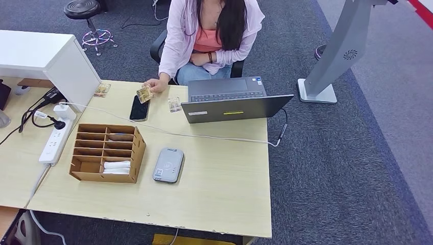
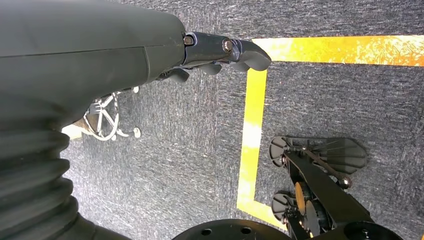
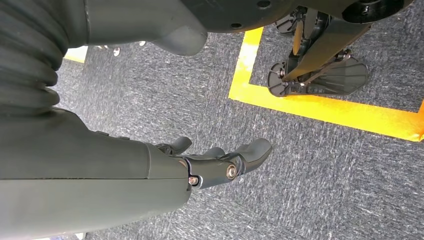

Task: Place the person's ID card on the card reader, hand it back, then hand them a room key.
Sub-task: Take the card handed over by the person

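Person's hand [image 1: 154, 86] holding ID card [image 1: 145, 94] at bench [image 1: 224, 173] far edge, card reader [image 1: 169, 165] mid-bench, left hand [image 2: 220, 52] and right hand [image 3: 220, 162] hanging, fingers loosely spread, holding nothing.

We see the card reader [image 1: 169, 165] near the table's [image 1: 224, 189] middle, just right of the organizer [image 1: 107, 152]. Laptop [image 1: 232, 99] at the far edge; phone [image 1: 139, 107] left of it, power strip [image 1: 55, 140] along the left edge.
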Action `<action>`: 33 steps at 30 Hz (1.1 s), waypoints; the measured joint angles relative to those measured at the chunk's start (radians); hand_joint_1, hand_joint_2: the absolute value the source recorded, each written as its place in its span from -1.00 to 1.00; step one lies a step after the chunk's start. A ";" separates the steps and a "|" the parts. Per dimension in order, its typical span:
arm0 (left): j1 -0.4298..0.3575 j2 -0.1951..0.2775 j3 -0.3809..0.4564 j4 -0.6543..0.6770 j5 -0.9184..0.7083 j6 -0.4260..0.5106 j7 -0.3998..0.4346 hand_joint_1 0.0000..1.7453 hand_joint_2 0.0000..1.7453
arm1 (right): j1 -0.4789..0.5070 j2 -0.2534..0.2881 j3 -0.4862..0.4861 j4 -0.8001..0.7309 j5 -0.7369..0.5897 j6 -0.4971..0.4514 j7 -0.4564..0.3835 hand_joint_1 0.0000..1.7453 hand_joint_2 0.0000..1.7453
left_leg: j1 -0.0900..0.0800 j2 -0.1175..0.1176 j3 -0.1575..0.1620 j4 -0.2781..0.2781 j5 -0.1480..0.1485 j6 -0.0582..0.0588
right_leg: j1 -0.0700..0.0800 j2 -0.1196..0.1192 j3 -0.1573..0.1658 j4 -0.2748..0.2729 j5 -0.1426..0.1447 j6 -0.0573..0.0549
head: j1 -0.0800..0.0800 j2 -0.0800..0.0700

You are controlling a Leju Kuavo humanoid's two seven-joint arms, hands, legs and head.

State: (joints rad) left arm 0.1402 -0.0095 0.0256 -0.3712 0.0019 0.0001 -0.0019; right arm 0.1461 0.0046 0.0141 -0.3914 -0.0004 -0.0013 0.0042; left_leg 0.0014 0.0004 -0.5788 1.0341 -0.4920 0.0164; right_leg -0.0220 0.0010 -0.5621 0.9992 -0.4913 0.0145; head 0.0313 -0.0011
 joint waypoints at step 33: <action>-0.039 -0.003 0.131 0.008 0.210 -0.107 -0.172 -1.00 1.00 | -0.093 0.040 -0.214 0.029 0.198 -0.065 -0.180 -1.00 1.00 | 0.000 0.000 0.000 0.000 0.000 0.000 | 0.000 0.000 0.001 0.000 0.000 0.000 | 0.000 0.000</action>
State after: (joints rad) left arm 0.1008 -0.0126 0.1570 -0.3636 0.2120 -0.1072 -0.1742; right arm 0.0531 0.0445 -0.1995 -0.3626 0.1974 -0.0663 -0.1757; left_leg 0.0014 0.0004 -0.5785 1.0341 -0.4915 0.0164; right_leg -0.0220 0.0010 -0.5616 0.9994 -0.4909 0.0143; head 0.0314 -0.0011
